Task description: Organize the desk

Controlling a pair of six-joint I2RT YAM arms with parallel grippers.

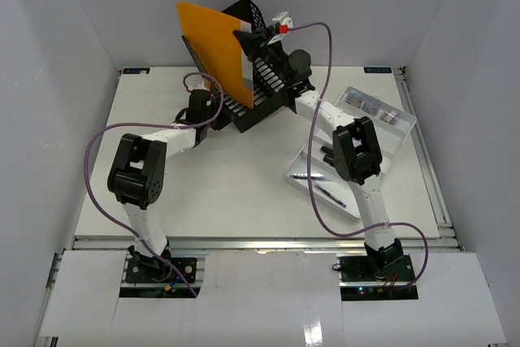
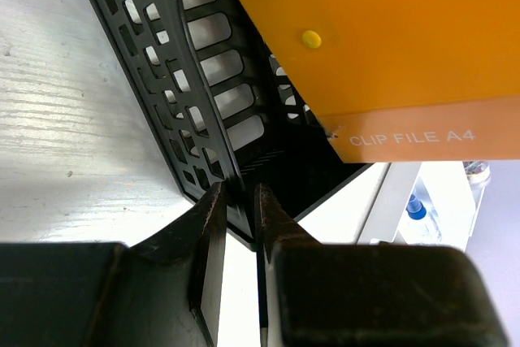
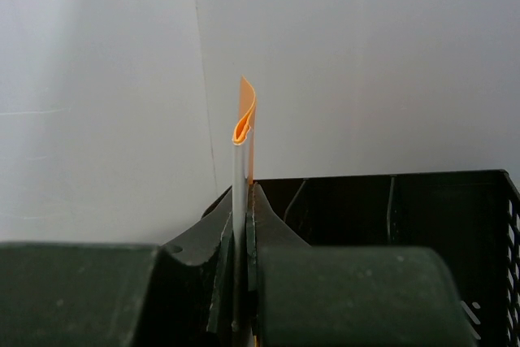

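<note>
An orange clip file (image 1: 210, 46) stands on edge above a black slotted file rack (image 1: 264, 95) at the back of the white desk (image 1: 227, 193). My right gripper (image 1: 244, 38) is shut on the file's right edge; in the right wrist view the thin folded file (image 3: 244, 119) runs between the right gripper's (image 3: 241, 201) closed jaws, with the rack (image 3: 390, 209) behind. My left gripper (image 1: 221, 114) is closed on the rack's low left wall. In the left wrist view the slotted wall (image 2: 162, 62) enters the left gripper (image 2: 240, 201), and the file (image 2: 390, 30) hangs above.
A silver compartmented tray (image 1: 406, 132) lies at the right of the desk, holding pens (image 1: 321, 188) and small items (image 1: 374, 107); its edge (image 2: 390, 201) shows in the left wrist view. An aluminium rail (image 1: 260, 241) runs along the near edge. White walls enclose the desk.
</note>
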